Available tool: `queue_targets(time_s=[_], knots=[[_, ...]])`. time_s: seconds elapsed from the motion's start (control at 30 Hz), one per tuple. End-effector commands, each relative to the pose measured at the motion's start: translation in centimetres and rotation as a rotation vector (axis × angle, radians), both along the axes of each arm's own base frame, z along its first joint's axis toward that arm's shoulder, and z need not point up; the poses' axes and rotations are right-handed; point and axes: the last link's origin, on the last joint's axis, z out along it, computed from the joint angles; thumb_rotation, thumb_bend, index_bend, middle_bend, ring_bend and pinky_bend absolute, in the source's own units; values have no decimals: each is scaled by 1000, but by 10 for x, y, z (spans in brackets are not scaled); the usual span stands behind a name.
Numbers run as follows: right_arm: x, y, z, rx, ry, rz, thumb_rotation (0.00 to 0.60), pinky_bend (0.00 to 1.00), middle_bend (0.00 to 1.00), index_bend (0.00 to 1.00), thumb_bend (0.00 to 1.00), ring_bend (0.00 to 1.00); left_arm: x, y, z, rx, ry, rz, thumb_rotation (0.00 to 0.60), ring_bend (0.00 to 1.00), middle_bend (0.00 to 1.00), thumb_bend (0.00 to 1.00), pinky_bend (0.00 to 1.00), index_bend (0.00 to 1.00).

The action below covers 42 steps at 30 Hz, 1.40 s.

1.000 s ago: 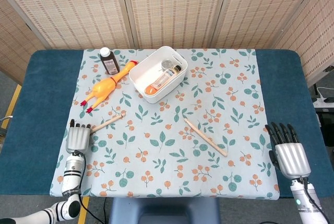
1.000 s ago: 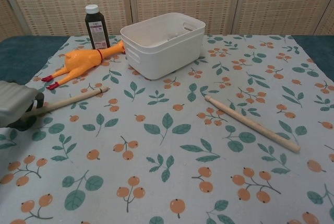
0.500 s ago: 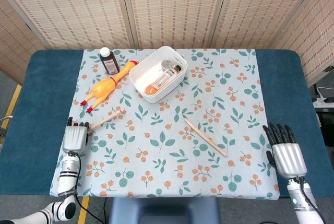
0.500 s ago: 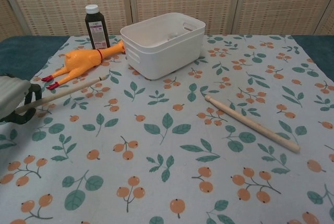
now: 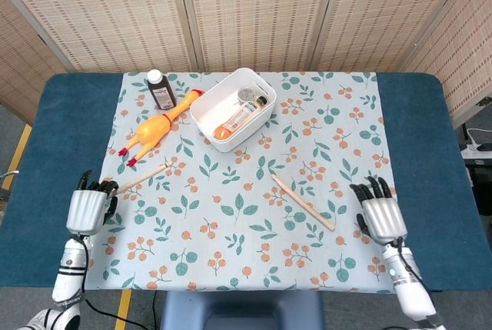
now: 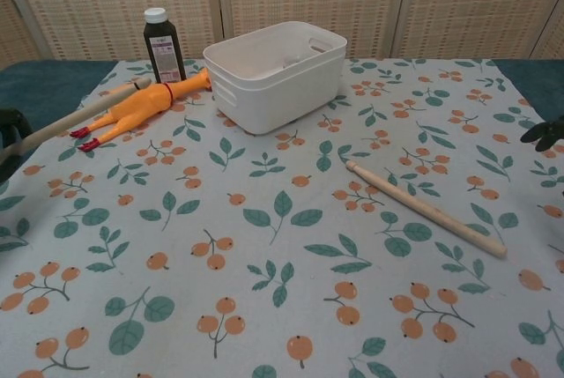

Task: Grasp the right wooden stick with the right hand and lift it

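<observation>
The right wooden stick [image 5: 302,201] lies flat on the leaf-patterned cloth, slanting from upper left to lower right; the chest view shows this stick [image 6: 425,208] at mid right. My right hand [image 5: 382,215] hovers just right of its lower end, fingers spread, holding nothing; only its dark fingertips [image 6: 542,134] reach the chest view's right edge. My left hand [image 5: 89,205] at the cloth's left edge grips the other wooden stick [image 5: 142,177], which is raised and tilted up toward the rubber chicken in the chest view [image 6: 77,116].
A white bin [image 5: 265,115] with small items inside stands at the upper middle. A yellow rubber chicken [image 5: 160,126] and a dark bottle [image 5: 160,89] lie left of it. Blue table [image 5: 415,122] borders the cloth on both sides.
My right hand moved left and forward, toward the right stick's lower end. My left hand rose, lifting and tilting the left stick with it.
</observation>
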Motion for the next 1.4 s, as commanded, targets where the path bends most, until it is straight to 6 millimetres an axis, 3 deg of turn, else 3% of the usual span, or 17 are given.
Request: queue_targets(time_s=[0.03,0.37,1.1,1.4], knots=[[23,-12,-33,57,26,-9,600,0,225,204,406,27,-3,-3,2,-10,-14,1,600,512,885,596,184,842],[36,-9,-66,127,34,-13,600,0,235,216,406,40,-11,-4,11,8,-29,-3,600,513,881,595,184,840],[54,-8,-86,157,175,11,600,0,279,261,399,89,-19,-4,15,2,-40,-10,600,516,881,595,185,840],[52,-8,-92,154,243,23,600,0,315,299,378,134,-21,-3,18,5,-30,-18,600,516,882,594,185,840]])
